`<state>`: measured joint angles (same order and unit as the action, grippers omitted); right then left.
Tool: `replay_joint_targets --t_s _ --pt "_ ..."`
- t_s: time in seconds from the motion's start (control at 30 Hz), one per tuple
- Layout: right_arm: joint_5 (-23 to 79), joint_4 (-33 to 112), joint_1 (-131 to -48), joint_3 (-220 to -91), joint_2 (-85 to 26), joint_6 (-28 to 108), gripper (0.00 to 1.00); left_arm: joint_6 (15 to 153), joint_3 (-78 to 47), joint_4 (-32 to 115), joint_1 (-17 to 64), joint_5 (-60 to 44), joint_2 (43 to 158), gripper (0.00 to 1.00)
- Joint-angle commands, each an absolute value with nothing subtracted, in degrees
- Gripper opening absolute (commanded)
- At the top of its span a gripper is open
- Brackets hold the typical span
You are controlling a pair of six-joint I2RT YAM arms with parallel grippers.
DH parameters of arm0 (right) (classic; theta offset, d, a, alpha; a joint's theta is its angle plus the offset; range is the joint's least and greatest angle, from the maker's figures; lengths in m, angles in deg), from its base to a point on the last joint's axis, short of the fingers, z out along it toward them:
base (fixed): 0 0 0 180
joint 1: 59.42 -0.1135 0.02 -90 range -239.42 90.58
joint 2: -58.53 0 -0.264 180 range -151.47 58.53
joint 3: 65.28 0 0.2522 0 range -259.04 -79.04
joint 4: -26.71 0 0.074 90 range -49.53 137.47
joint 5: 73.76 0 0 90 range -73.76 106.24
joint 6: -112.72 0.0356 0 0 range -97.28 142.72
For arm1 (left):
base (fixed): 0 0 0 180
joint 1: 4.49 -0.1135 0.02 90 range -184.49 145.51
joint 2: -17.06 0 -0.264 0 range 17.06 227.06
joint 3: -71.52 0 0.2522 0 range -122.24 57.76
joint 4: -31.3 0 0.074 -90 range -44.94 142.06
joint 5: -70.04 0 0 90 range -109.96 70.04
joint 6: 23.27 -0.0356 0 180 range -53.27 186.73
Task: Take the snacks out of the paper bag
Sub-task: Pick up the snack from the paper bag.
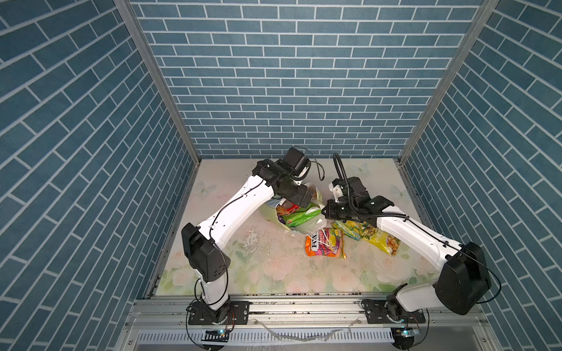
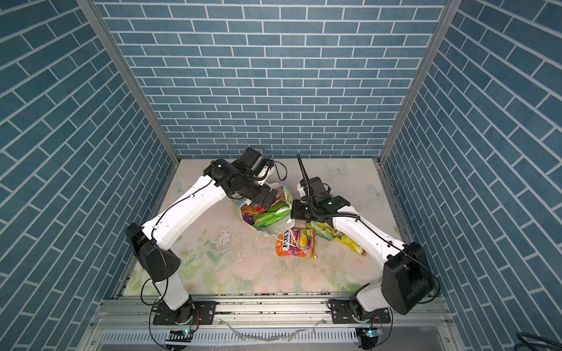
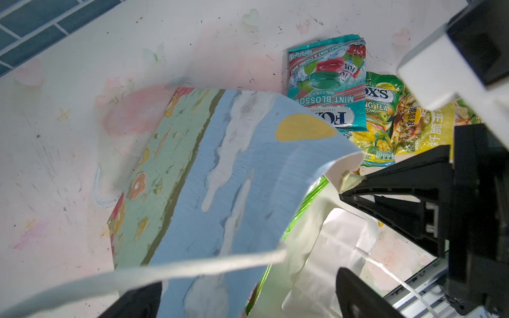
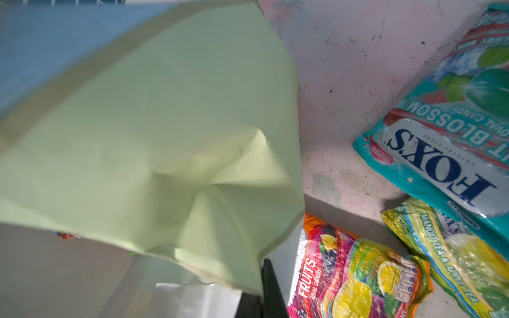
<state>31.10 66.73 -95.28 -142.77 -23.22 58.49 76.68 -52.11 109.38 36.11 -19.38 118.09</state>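
- The table [image 1: 273,267], floral-printed and scuffed, carries everything.
- The paper bag [image 1: 269,214] sits mid-table between my two arms. Its mouth gapes, so both top views look inside. I cannot tell whether it stands straight or leans.
- My left hand [image 1: 307,198] hangs over the bag's far rim, released. In the left wrist view its fingers [image 3: 358,297] stand wide apart, with the painted sky face between them, gripping nothing.
- My right hand [image 1: 328,212] is clenched on the bag's rim on the side toward my right arm, its tips pinching a pale corner of the paper.
- A green Lay's bag [image 1: 304,216] lies uppermost inside the paper bag, with a red bag [image 1: 289,209] beside it.
- A yellow packet [image 1: 384,241] lies out on the table by my right forearm.
- A teal FOX'S Mint Blossom packet [image 3: 327,82] overlaps a green-yellow FOX'S tea packet [image 3: 381,118], which touches the yellow one.
- An orange FOX'S Fruits packet [image 1: 325,243] lies flat just in front of the bag.
- A white cord handle [image 1: 326,238] drapes across it.
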Motion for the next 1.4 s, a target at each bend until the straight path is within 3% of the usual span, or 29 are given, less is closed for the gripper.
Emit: replay_joint_targets --t_s 0.0,0.07,0.1,0.13,0.17,0.33,0.57,0.77,0.9,1.0,1.13,1.37 --pt "33.03 68.43 -95.75 -141.85 -22.68 58.77 0.0 78.04 -49.64 106.89 36.37 -21.51 116.43 1.0" --pt "33.2 68.73 -95.8 -142.01 -22.76 58.3 0.0 77.69 -48.56 107.07 36.37 -21.84 116.45 0.94" --pt "33.21 68.89 -95.76 -142.2 -22.76 58.06 0.0 77.59 -48.27 107.2 36.38 -22.06 116.47 0.86" --pt "33.17 68.98 -95.82 -142.36 -22.76 57.84 0.0 77.3 -48.02 107.2 36.38 -21.84 116.53 0.7" --pt "33.04 69.08 -95.86 -142.51 -22.76 57.64 0.0 77.2 -48.14 107.41 36.38 -21.85 116.64 0.62" --pt "32.98 69.39 -95.81 -143.02 -22.79 57.0 0.0 77.5 -48.9 108.78 36.38 -23.44 117.71 0.56" --pt "32.47 69.94 -95.83 -142.74 -22.24 56.33 0.0 76.75 -51.72 112.8 36.44 -23.61 120.38 0.15" --pt "31.41 71.02 -95.55 -144.06 -22.14 55.38 0.0 76.91 -55.35 115.9 37.51 -24.88 122.47 0.11" --pt "29.41 70.26 -95.2 -144.92 -18.87 55.15 0.21 77.92 -58.22 116.92 38.32 -25.94 123.56 0.11" --pt "28.29 69.05 -95.03 -144.79 -14.52 55.15 0.29 78.45 -60.18 117.38 38.57 -24.56 124.65 0.11" --pt "30.69 69.23 -94.95 -144.93 -10.81 56.09 0.29 79.75 -62.78 117.44 38.66 -22.06 126.41 0.11" --pt "40.06 65.4 -95.45 -143.38 -11.51 63.83 0.21 81.68 -66.12 115.83 38.75 -18.35 129.07 0.11"
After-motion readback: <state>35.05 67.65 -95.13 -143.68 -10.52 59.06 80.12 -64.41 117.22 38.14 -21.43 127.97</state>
